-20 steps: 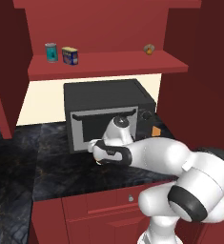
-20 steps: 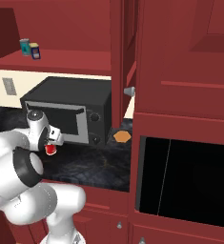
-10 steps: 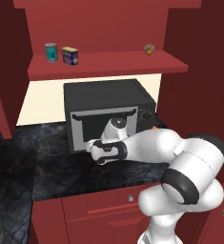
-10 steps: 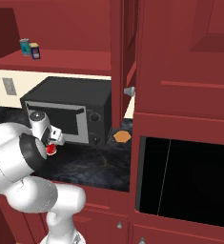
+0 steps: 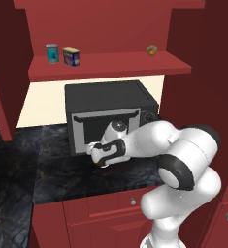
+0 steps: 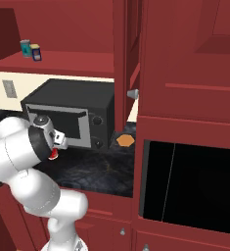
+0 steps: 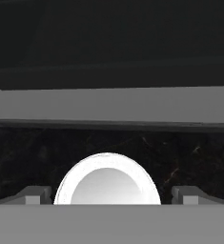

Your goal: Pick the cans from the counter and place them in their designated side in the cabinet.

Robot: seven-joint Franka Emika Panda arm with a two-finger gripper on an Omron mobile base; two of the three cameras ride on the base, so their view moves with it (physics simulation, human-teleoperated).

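The red can (image 6: pixel 53 154) stands on the counter (image 5: pixel 57 174), just in front of the microwave (image 5: pixel 108 114), and its pale round top (image 7: pixel 107 180) sits right between the two fingertips (image 7: pixel 33 195). The blue can (image 5: pixel 71 56) is already up on the cabinet (image 5: pixel 110 68) shelf, next to a teal can (image 5: pixel 52 53). So the step now looks like grabbing the red can. The gripper (image 7: pixel 108 196) is open as wide as it goes and holds nothing; I cannot tell if it touches the can. Next, it likely needs to go down a little, squeeze the can, and lift it to the shelf.
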